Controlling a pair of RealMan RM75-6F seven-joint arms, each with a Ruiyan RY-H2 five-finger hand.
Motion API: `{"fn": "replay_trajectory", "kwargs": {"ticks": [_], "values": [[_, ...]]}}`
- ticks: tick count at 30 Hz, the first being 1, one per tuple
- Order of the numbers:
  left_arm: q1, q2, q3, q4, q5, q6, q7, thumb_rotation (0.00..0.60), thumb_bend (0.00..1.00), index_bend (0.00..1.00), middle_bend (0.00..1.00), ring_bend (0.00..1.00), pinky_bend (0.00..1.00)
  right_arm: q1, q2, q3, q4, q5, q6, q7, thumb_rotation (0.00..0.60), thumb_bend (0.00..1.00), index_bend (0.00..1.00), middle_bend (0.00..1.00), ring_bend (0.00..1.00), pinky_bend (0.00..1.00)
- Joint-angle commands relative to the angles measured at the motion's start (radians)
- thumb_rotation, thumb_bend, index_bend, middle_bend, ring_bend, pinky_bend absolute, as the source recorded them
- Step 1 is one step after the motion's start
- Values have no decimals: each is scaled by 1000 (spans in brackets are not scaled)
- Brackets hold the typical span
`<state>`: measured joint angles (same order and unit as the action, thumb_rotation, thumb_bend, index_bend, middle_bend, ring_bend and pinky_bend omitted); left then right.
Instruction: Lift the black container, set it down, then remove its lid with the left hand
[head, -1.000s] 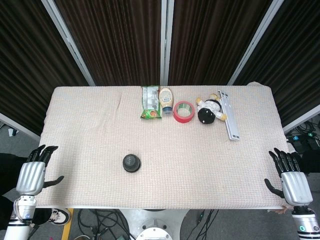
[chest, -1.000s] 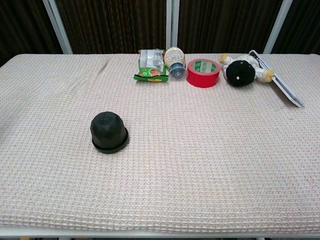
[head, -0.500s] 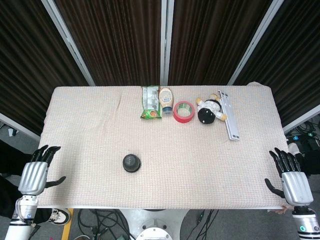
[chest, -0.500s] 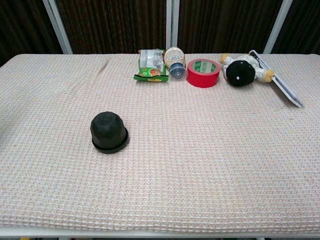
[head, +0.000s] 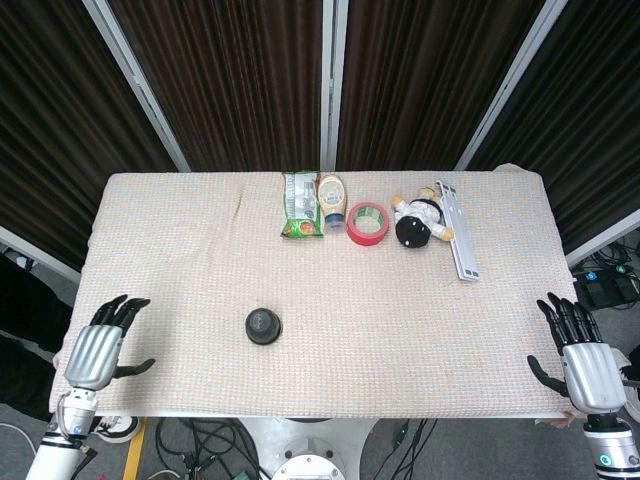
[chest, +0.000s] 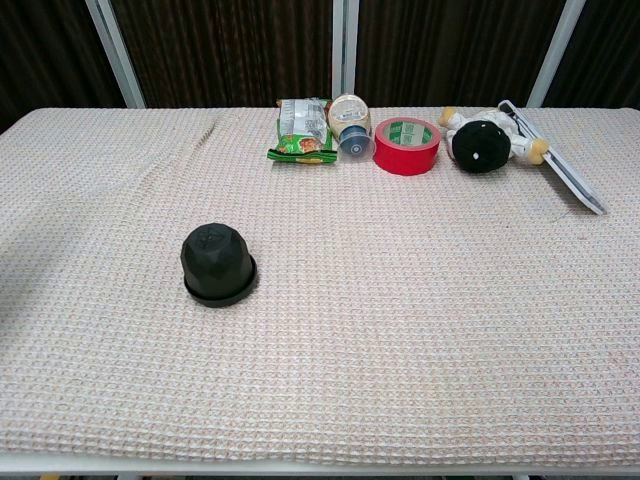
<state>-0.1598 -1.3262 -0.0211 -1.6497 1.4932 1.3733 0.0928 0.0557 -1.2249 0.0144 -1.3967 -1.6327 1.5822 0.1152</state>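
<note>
Your left hand (head: 97, 352) hovers at the table's near-left corner, fingers spread and empty, well apart from the small black domed container (head: 263, 325), which sits untouched on the beige woven tablecloth (head: 180, 240), lid apparently on. Lifting, setting down and lid removal all look still ahead. Nothing on the green snack packet (head: 298, 205) or red tape roll (head: 367, 222) is readable. Your right hand (head: 581, 358) waits empty, fingers apart, near-right.

dark curtains (head: 240, 80), cloth-covered table (head: 180, 230), cabled floor (head: 210, 440)
</note>
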Motion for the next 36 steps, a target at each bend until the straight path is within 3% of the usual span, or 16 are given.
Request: {"fn": "replay_trajectory", "kwargs": {"ticks": [1,15,36], "values": [[-21,-24,-5,9,-6,-31,-21,600,12,146,163,85,136,-1,3,3,-3,8,-3,4,600,207,0,0,0,42],[-172,-162,-73,86,-101,-258,-193,600,4,146,168,85,145,0,-3,2,2,4,-3,3,600,210,0,0,0,42],[-292,-349,-92,198,-164,-369,-139,600,0,146,177,85,146,0,-6,9,22,29,-17,24,600,209,0,0,0,43]]}}
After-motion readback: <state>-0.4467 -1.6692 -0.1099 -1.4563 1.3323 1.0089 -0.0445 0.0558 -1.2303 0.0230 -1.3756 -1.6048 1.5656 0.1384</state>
